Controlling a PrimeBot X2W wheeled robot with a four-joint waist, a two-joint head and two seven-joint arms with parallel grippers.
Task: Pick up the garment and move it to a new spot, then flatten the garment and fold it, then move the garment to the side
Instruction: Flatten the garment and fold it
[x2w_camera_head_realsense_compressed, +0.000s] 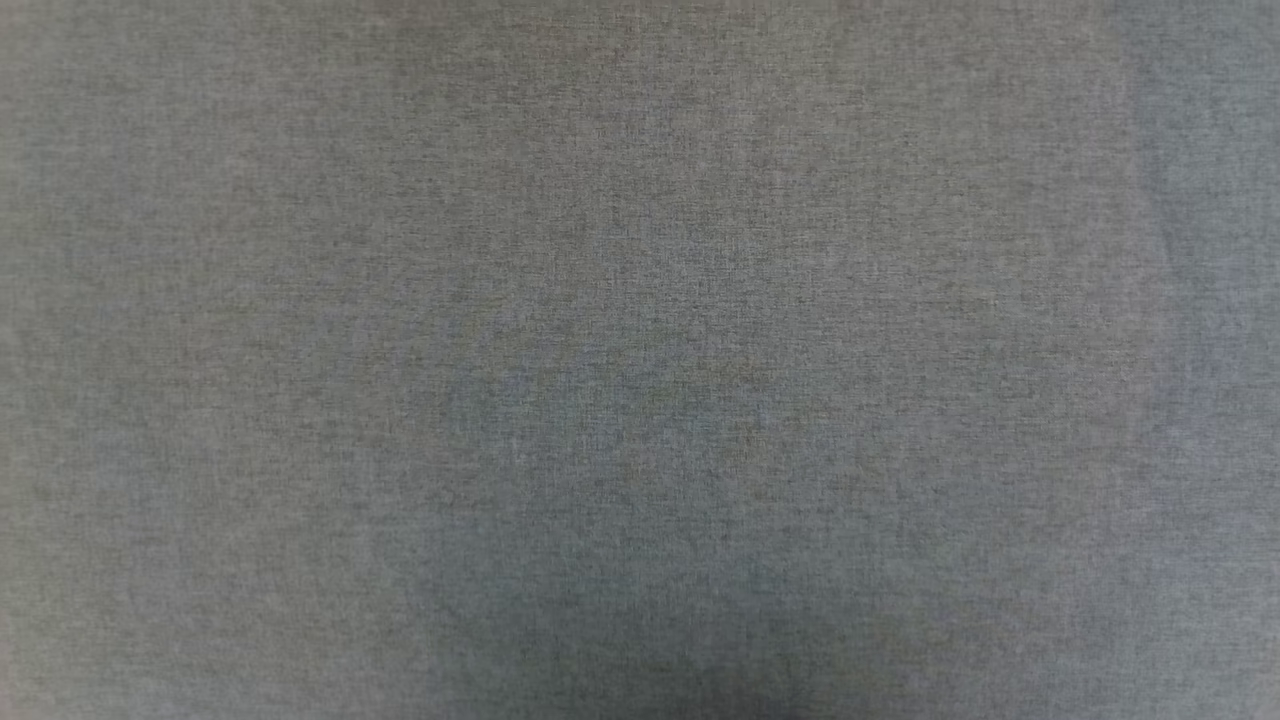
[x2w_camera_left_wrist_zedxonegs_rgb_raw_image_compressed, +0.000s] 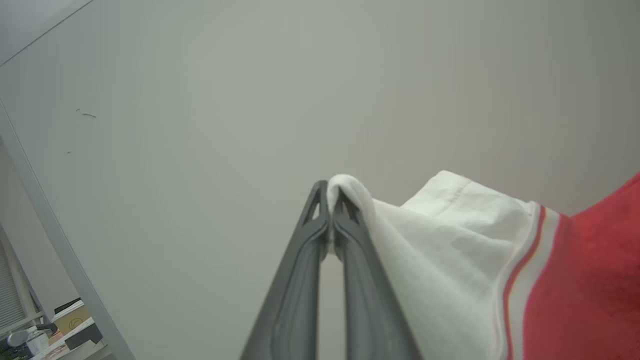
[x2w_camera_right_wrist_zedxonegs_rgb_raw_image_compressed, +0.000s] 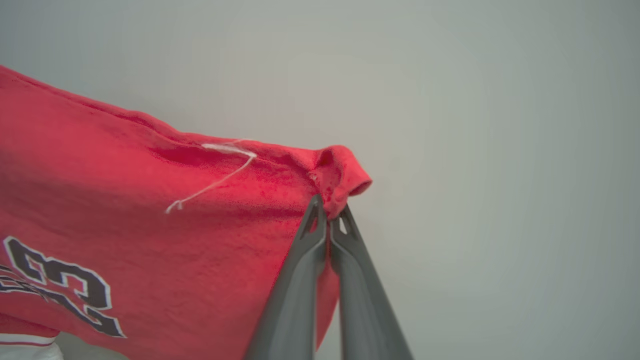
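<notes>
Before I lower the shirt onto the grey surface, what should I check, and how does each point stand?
1. Left gripper shut on the white sleeve of the garment: ok.
2. Right gripper shut on the red corner: ok.
3. Bite depth: both pinch only small folds at the very tips, so they might slip: not ok.
4. Loose white thread lies on the red cloth, apart from the right fingers: ok.
5. Garment spread flat between the arms: cannot tell.
6. Grey surface in the head view looks flat and unwrinkled: ok.
</notes>
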